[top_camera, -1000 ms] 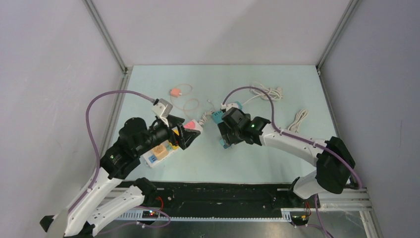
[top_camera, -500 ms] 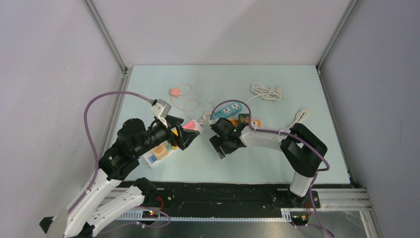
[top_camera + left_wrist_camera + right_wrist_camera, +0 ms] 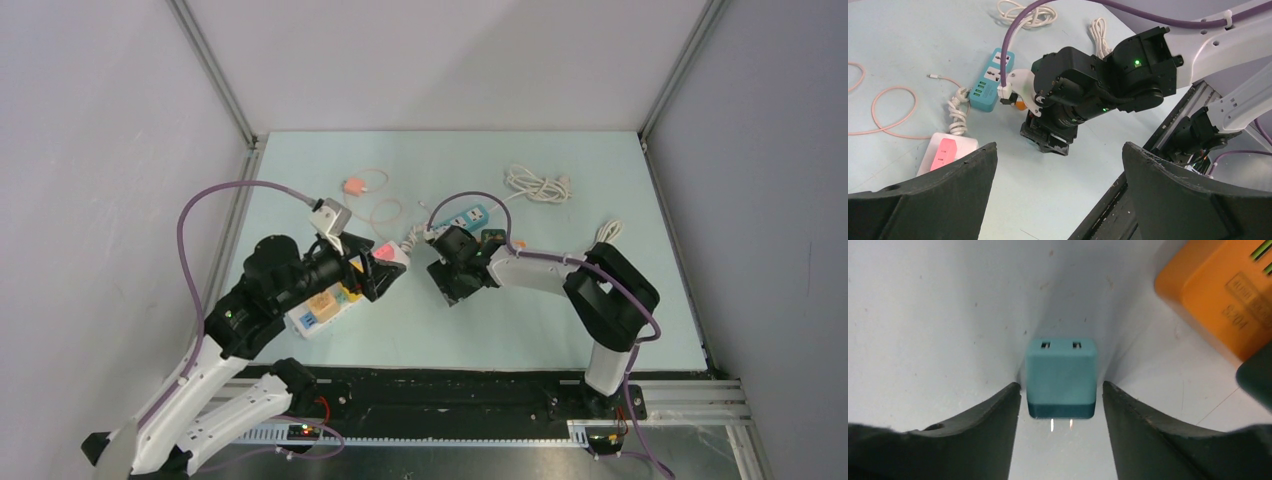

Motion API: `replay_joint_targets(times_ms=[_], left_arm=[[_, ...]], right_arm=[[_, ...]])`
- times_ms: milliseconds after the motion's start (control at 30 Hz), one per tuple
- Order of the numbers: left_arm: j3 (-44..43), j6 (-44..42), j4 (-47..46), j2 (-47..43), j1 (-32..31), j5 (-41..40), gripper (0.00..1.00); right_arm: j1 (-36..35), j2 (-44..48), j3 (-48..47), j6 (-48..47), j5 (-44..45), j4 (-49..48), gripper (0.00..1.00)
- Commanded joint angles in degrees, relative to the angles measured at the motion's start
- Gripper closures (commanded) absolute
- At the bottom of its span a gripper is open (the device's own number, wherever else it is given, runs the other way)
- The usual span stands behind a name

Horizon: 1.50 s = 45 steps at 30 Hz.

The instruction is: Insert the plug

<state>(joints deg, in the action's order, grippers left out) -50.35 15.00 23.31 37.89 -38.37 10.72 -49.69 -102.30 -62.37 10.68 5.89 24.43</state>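
Note:
A small teal plug (image 3: 1061, 375) lies on the table with its two metal prongs pointing toward the right wrist camera. My right gripper (image 3: 1061, 386) straddles it, one finger on each side with a thin gap at both, so it is open and not clamped. From above, the right gripper (image 3: 452, 280) hides the plug. A white power strip (image 3: 322, 305) with coloured sockets and a pink switch (image 3: 943, 152) lies under my left gripper (image 3: 375, 272). The left gripper (image 3: 1059, 148) is wide open and holds nothing.
A teal power strip (image 3: 468, 217) lies just behind the right gripper, and an orange adapter (image 3: 1218, 300) sits close to the plug's right. White coiled cables (image 3: 540, 183) (image 3: 607, 232) lie at the back right. A pink cable with a salmon connector (image 3: 352, 186) lies at the back left.
The right arm has folded in, its elbow pulled toward the base. Its gripper shifted left, then slightly toward the back of the table. The left arm has barely moved.

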Motion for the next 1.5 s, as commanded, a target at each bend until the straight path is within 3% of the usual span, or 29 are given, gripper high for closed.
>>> replay_joint_targets(times_ms=[0, 167, 233, 467, 767, 1100, 1300, 1467], left_arm=[[-1.4, -0.1, -1.0, -0.1, 0.3, 2.1, 0.02], [-1.5, 2.0, -0.7, 0.1, 0.4, 0.5, 0.02], [-2.4, 3.9, 0.1, 0.3, 0.5, -1.8, 0.02], [-5.4, 9.2, 3.3, 1.6, 0.9, -9.2, 0.02], [-5.3, 11.1, 2.8, 8.1, 1.1, -0.1, 0.02], [-3.4, 20.2, -7.9, 10.6, 1.0, 14.5, 0.02], [-2.3, 20.8, -11.2, 12.0, -2.7, 15.2, 0.02], [-3.3, 21.2, -11.2, 13.1, -4.5, 15.1, 0.15]], right_arm=[[1.1, -2.8, -1.0, -4.7, -4.1, -3.0, 0.39], [-0.1, 0.4, 1.5, -5.0, -2.7, -5.5, 0.75], [-0.9, 6.0, 5.2, -6.0, -2.4, -10.3, 0.78], [-2.8, 25.4, 9.0, -12.1, -2.8, -15.4, 0.80], [-8.1, 41.5, 9.1, -17.5, -4.9, -15.4, 0.79], [-14.1, 46.7, 10.0, -20.3, -4.5, -19.9, 0.77], [-14.9, 45.6, 9.0, -19.1, -3.5, -19.6, 0.75], [-15.3, 45.5, 8.8, -18.9, -2.4, -20.0, 0.74]])
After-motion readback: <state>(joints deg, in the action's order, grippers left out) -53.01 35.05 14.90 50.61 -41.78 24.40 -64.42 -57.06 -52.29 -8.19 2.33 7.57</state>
